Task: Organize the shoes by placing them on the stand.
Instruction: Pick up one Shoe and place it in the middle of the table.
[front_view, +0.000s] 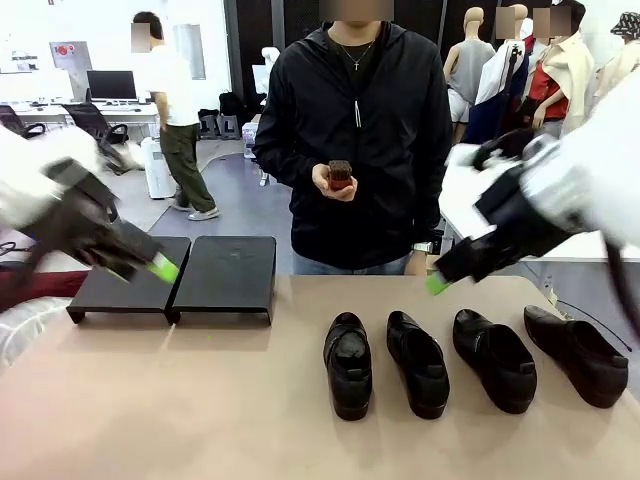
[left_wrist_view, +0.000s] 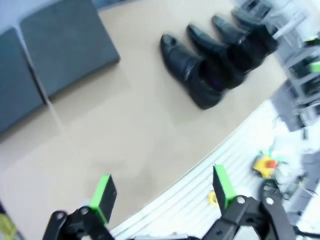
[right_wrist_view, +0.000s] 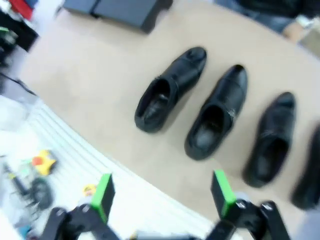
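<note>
Several black glossy shoes stand in a row on the tan table, toes toward the person, from the leftmost shoe (front_view: 348, 365) to the rightmost shoe (front_view: 580, 355). The black stand (front_view: 225, 272) of two adjoining platforms sits at the back left with nothing on it. My left gripper (front_view: 157, 266) hovers open over the stand's left platform. My right gripper (front_view: 437, 283) hangs open above the table's far edge, behind the shoes. In the left wrist view the open gripper (left_wrist_view: 162, 192) looks down on the stand (left_wrist_view: 65, 45) and the shoes (left_wrist_view: 192, 72). In the right wrist view the open gripper (right_wrist_view: 162, 194) looks down on the shoes (right_wrist_view: 170, 90).
A person in a black jacket (front_view: 355, 130) stands at the far side of the table, holding a small brown object (front_view: 340, 175) in one hand. Bare tabletop (front_view: 170, 400) lies in front of the stand. White slatted surfaces with small clutter (left_wrist_view: 265, 165) border the table's near edge.
</note>
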